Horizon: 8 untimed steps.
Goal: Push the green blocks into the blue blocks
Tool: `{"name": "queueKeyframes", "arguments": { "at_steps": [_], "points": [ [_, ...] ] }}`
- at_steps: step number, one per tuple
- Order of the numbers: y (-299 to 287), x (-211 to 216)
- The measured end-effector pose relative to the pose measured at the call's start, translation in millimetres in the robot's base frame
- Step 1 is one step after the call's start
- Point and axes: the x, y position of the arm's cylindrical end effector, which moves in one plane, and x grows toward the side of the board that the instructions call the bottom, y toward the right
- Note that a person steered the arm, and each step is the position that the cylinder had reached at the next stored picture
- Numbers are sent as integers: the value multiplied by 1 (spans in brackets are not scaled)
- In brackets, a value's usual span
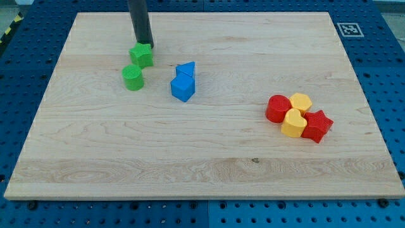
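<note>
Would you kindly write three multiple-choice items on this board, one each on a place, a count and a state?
1. Where is my tip?
A. at the upper green block's top edge
B. beside the red star
C. between the blue blocks

2. How many yellow blocks are there?
A. one
B. two
C. four

3. The green blocks and the blue blocks are:
A. touching
B. stacked
C. apart

Answers: 1 A, the rod ends just above that block. 2 B, a yellow block and a yellow heart sit among the reds. 3 C, bare wood separates the lower green block from the blue pair.
</note>
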Motion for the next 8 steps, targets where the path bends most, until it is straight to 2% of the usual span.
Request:
{"name": "queueKeyframes", "arguments": {
  "at_steps": [2,3,4,5,8],
  "points": [
    [-25,43],
    [-73,49],
    [-74,55],
    [-46,56],
    [4,98]
  ]
}}
